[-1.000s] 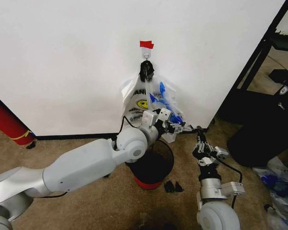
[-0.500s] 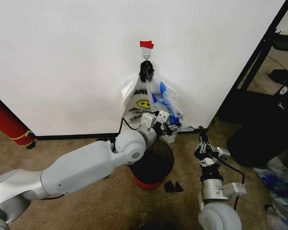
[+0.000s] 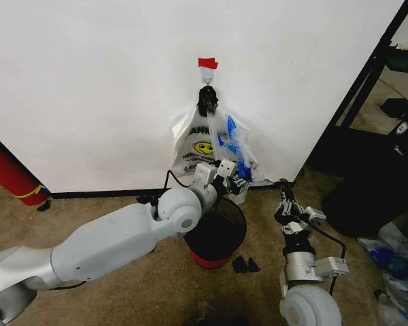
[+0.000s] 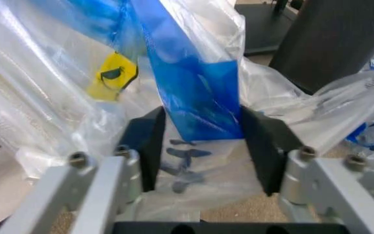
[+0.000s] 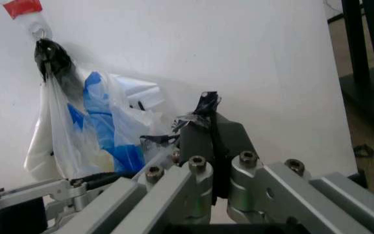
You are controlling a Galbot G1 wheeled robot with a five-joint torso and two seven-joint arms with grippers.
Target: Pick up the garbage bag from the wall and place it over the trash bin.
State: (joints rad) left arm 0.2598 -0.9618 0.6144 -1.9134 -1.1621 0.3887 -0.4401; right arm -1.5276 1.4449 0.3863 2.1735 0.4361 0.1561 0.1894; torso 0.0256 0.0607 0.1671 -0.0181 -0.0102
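The garbage bag (image 3: 232, 151), thin see-through film with blue side panels, hangs by its handles from a small hook (image 3: 207, 80) under a strip of red tape (image 3: 207, 63) on the white wall (image 3: 88, 81), beside a whiter smiley bag (image 3: 197, 146) on the same hook. Its lower end droops just above the trash bin (image 3: 214, 238), the round black bin on a red base standing on the carpet by the baseboard. My left gripper (image 3: 232, 182) is up against that lower part, and in my left wrist view the fingers (image 4: 141, 146) stand wide apart with the blue panel (image 4: 196, 97) hanging down between them, not yet pinched. I judge the bag to weigh almost nothing and to be limp and slick: it will crumple, slide between smooth pads and cling to its neighbour, so a shallow nip on a single layer could slip or drag the wrong bag along. The better hold, I think, is a gathered fold of the blue side panel, taken deep between the pads, then lifted upward so the handles clear the hook instead of tearing. My right gripper (image 3: 285, 204) waits low beside the bin, its fingers pressed together on the dark-printed edge of the see-through bag, pointing toward the wall.
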